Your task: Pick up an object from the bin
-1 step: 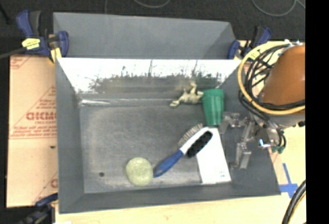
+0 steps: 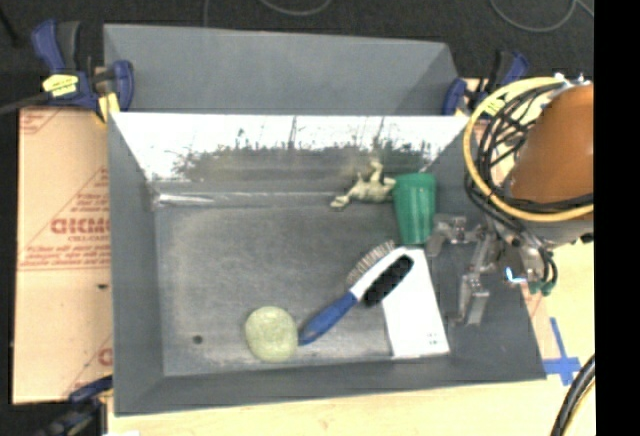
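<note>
The tool (image 2: 472,286) hangs just right of the white flat box (image 2: 415,319), over the sloping right wall of the grey bin (image 2: 230,244), likely because the arm enters from that side; whether it is wide or narrow cannot be told, and it carries nothing visible. A blue-handled brush (image 2: 372,281) rests across the box's left edge. A green cup (image 2: 414,207) stands just behind the box, and a pale green ball (image 2: 270,332) lies well to its left.

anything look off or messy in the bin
Nothing looks spilled or broken. The one untidy bit is the blue-handled brush: it lies slantwise with its bristle head propped on the white box, toward the right side of the bin.
</note>
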{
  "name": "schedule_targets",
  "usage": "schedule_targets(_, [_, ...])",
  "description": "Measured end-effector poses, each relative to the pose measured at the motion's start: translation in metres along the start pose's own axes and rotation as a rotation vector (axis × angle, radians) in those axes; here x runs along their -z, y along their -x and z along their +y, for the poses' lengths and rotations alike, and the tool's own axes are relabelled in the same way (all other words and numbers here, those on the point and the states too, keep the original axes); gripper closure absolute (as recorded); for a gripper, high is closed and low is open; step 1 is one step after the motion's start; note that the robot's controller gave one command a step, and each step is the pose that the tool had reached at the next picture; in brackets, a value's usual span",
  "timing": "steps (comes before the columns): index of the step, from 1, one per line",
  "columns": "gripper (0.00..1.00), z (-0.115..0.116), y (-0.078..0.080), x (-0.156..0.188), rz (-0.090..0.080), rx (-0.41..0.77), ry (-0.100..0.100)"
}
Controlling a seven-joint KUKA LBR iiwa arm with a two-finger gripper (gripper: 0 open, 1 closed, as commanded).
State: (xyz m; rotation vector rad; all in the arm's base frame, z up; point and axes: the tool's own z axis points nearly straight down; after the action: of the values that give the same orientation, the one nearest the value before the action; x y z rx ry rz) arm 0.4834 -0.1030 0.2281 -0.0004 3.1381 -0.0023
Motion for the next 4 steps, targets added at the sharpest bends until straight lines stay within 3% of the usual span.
schedule_targets(1, [0.00,0.016,0.003,-0.006,0.000,0.061,-0.002])
schedule_targets(2, [0.00,0.047,-0.003,-0.021,0.001,0.337,0.002])
schedule_targets(3, [0.00,0.037,-0.001,-0.015,0.000,0.484,0.001])
schedule_targets(4, [0.00,0.005,0.014,-0.051,-0.003,0.593,0.000])
